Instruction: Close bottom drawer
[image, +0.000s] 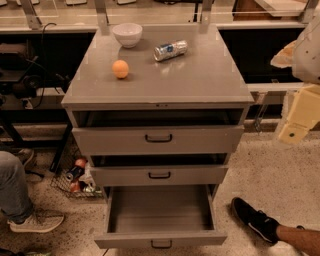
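The grey cabinet (160, 95) stands in the middle of the view with three drawers. The bottom drawer (160, 239) is pulled far out; its deep grey box (160, 207) is empty and its small black handle (161, 244) sits at the lower edge of the view. The middle drawer (159, 175) and the top drawer (158, 139) each stand a little way out. My gripper (299, 120), cream-coloured, hangs at the right edge of the view. It is beside the cabinet's upper right corner, well above and to the right of the bottom drawer, and touches nothing.
On the cabinet top are a white bowl (127, 34), an orange (120, 68) and a can lying on its side (170, 50). A wire basket of cans (75, 177) sits on the floor at the left. One person's leg and shoe (22, 210) are at the left, another's black shoe (255, 217) at the lower right.
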